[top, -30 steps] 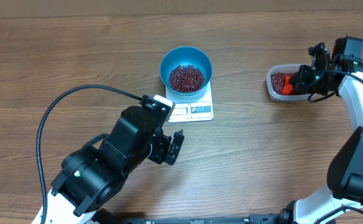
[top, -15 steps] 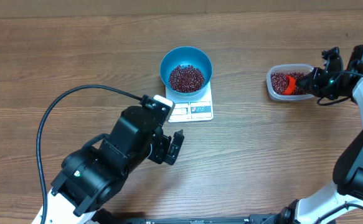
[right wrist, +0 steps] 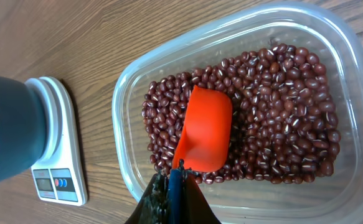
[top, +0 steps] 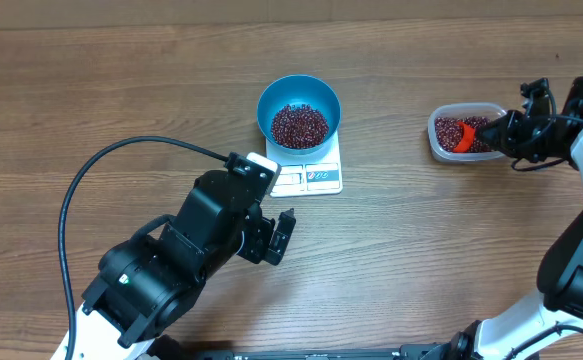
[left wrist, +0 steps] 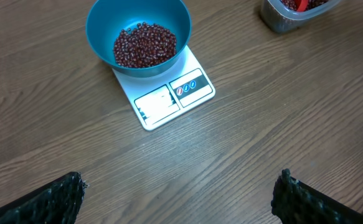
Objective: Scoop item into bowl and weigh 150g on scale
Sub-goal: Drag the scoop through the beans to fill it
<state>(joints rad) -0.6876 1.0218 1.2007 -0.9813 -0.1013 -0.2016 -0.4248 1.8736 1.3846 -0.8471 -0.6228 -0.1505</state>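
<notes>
Blue bowl (top: 298,108) sits on the white scale (top: 312,178), covering its far part; the display and logo panel stay clear on the near edge. Dark red-brown beans (top: 299,125) form a heap in the bowl's bottom. More of the same beans lie in the clear container (right wrist: 126,93), well to the right of the scale on the wooden tabletop (top: 121,90).

Left fingers (left wrist: 47,200) are spread wide, holding nothing, above bare wood on the near side of the scale.

Right fingers (right wrist: 169,199) are pinched together on the narrow end of the orange-red scoop (right wrist: 205,127). The scoop rests on the beans in the container, rounded back up.
</notes>
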